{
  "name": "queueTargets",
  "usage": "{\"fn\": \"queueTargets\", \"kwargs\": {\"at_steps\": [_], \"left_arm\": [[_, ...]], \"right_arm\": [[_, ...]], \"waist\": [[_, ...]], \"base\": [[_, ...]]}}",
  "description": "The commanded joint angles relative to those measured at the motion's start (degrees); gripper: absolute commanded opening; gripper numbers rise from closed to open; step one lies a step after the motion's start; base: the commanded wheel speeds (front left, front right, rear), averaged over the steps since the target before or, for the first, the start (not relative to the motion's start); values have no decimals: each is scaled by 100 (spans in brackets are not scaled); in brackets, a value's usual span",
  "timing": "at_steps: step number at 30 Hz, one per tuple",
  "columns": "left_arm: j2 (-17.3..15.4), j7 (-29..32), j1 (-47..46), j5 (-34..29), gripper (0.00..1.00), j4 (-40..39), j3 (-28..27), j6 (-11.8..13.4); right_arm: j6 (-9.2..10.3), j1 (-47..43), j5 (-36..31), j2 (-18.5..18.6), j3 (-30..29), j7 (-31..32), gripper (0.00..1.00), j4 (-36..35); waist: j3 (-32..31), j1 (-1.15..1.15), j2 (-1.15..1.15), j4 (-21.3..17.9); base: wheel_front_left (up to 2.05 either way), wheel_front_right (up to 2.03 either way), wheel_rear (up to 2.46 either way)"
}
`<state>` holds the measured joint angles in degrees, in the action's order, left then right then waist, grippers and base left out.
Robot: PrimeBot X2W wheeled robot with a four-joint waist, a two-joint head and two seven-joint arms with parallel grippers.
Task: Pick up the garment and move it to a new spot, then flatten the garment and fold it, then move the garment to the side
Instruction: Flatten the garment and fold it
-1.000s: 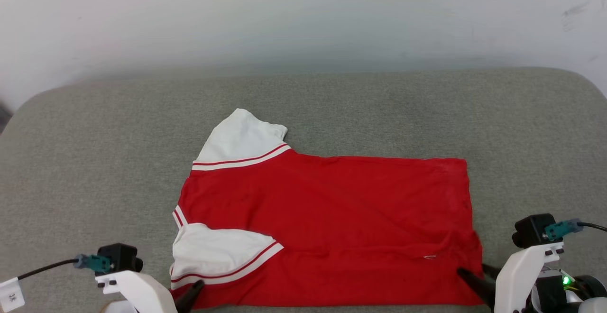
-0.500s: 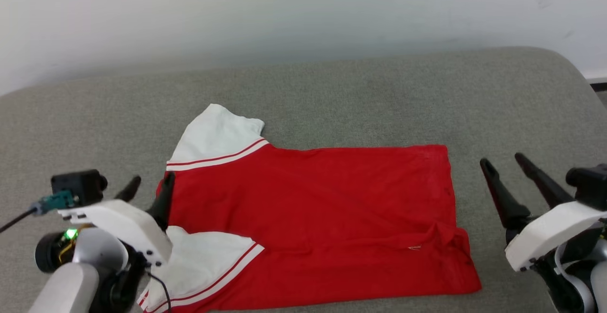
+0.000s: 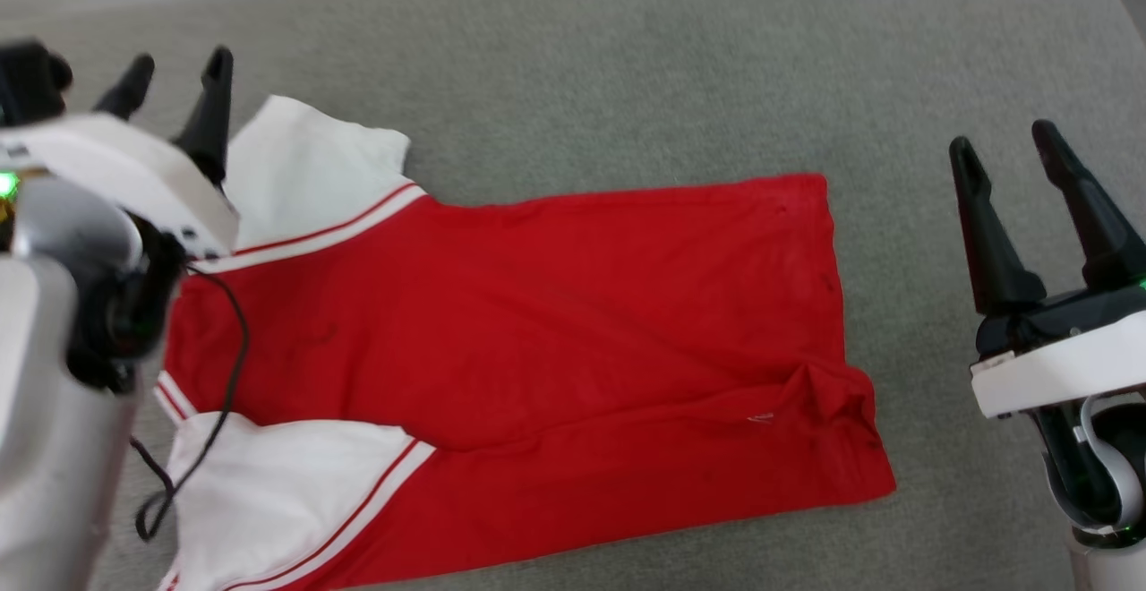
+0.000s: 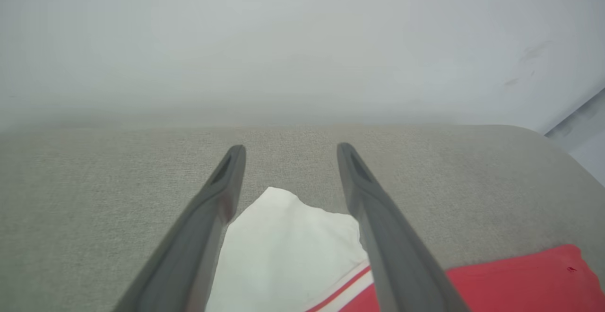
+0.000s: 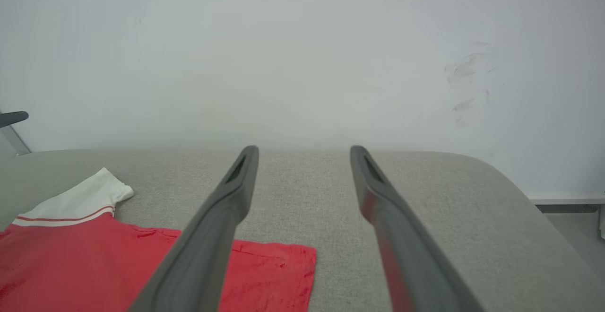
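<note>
A pale wall backs the grey padded surface (image 3: pixel 627 54). The garment (image 3: pixel 537 304) lies flat on it, and its near side seems already doubled over. The left jaws stand wide, hovering with the far white sleeve (image 4: pixel 288 241) just below and between them. The right jaws, wide too and empty, have the hem (image 3: pixel 828 286) well off to their left. To fold cleanly, I'd say both should drop low and pinch the far edge together, level.

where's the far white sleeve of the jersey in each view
Head view: far white sleeve at upper left, just right of the left gripper.
Left wrist view: sleeve at bottom centre, between that gripper's fingers.
Right wrist view: sleeve at lower left.
Shared landmark: the red stripe along its seam.
</note>
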<state>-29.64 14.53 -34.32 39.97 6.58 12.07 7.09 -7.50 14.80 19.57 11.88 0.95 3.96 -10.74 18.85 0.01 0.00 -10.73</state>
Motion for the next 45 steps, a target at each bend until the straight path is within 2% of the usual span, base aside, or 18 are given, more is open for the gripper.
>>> {"fn": "queueTargets", "kwargs": {"at_steps": [1,5,10,13,16,22,23,24,25,29,32,40,45], "left_arm": [[-76,228,-309,65,100,149,44,-121],[-362,1061,-1027,249,100,634,175,-429],[-872,2609,-1649,425,100,1071,459,-638],[-1120,3455,-1828,586,100,1237,522,-566],[-1263,4056,-1802,702,100,1363,556,-396],[-1183,4431,-1438,893,100,1591,599,-165],[-1120,4491,-1349,951,60,1644,610,-136],[-1061,4522,-1284,1003,16,1671,610,-120],[-1002,4495,-1240,1045,0,1681,601,-107],[-867,4267,-1218,1114,0,1624,556,-184],[-839,4073,-1329,1088,0,1575,521,-259],[-658,3592,-1853,915,0,1218,591,-515],[-491,3478,-1996,837,0,917,749,-634]], "right_arm": [[2,105,-3,-62,-21,-51,100,-50],[2,205,9,-152,24,-86,100,-51],[2,283,87,-247,91,-176,100,21],[2,298,118,-292,120,-264,100,77],[2,302,161,-342,159,-314,100,160],[2,357,264,-366,234,-355,100,286],[2,364,284,-357,236,-338,100,307],[2,372,315,-349,228,-311,100,340],[2,390,334,-331,220,-310,100,357],[2,434,531,-228,188,-153,100,477],[2,529,846,-70,255,212,100,707],[2,1097,1672,686,574,2181,100,1608],[2,1600,1779,884,701,2978,100,1784]], "waist": [[448,-1,0,-294],[708,-1,0,-478],[1002,-1,0,-712],[1158,-1,0,-821],[1274,-1,0,-882],[1397,-1,0,-939],[1408,-1,0,-940],[1413,-1,0,-938],[1414,-1,0,-931],[1345,-1,0,-854],[1244,-1,0,-752],[1103,-1,0,-242],[1210,-1,0,77]], "base": [[0,0,0],[0,0,0],[0,0,0],[0,0,0],[0,0,0],[0,0,0],[0,0,0],[0,0,0],[0,0,0],[0,0,0],[0,0,0],[0,0,0],[0,0,0]]}}
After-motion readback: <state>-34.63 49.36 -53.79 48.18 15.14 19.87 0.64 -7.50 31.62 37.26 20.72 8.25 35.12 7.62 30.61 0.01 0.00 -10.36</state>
